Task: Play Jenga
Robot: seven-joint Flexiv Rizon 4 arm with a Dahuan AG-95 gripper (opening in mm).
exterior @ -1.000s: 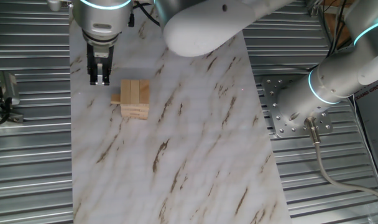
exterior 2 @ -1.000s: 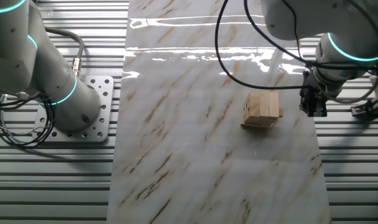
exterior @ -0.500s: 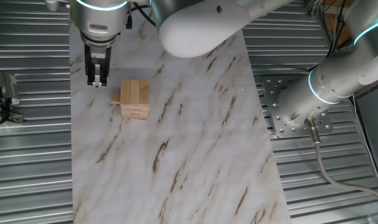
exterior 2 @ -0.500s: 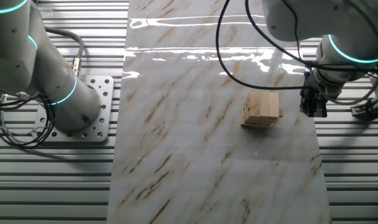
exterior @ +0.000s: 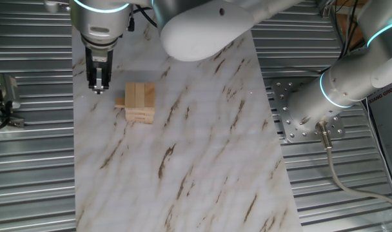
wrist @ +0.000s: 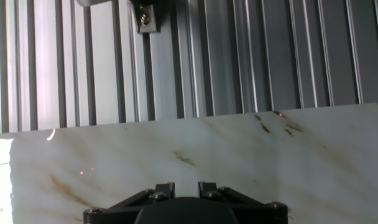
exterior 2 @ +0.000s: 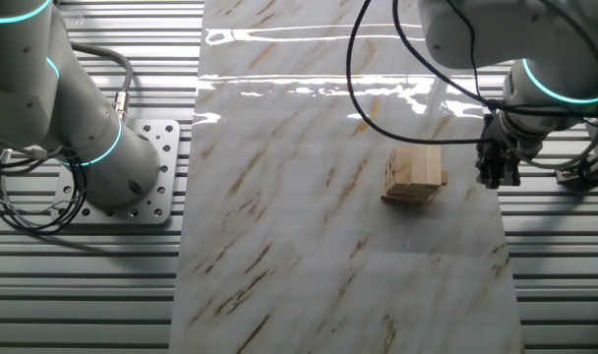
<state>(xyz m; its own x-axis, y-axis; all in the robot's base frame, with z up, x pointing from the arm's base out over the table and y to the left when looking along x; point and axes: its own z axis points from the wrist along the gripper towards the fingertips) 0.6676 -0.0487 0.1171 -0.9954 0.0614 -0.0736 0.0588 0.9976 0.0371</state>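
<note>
In one fixed view, the gripper (exterior: 98, 87) hangs fingers-down at the left, over the marbled board (exterior: 183, 161) near its left edge. Its two dark fingers sit close together with nothing between them; the jaws look closed or nearly so.

Just to the right of it, apart from the fingers, stands the Jenga stack (exterior: 139, 102) on the board. Three pale blocks lie side by side on top, with crosswise layers beneath. One lower block sticks out a little on the stack's left side, toward the gripper. Further right, the arm's white body crosses the top of the picture, and the arm's base (exterior: 312, 109) sits on the ribbed metal table (exterior: 28, 180).

In the other fixed view, the order reverses: the arm's base (exterior 2: 102, 157) is at left, the Jenga stack (exterior 2: 415, 174) stands near the board's right edge, and the gripper (exterior 2: 498, 175) hovers just beyond it, not touching.

The hand view shows only the board's edge (wrist: 195, 155) and the ribbed metal beyond; the stack is out of frame. There are no containers in any view.
</note>
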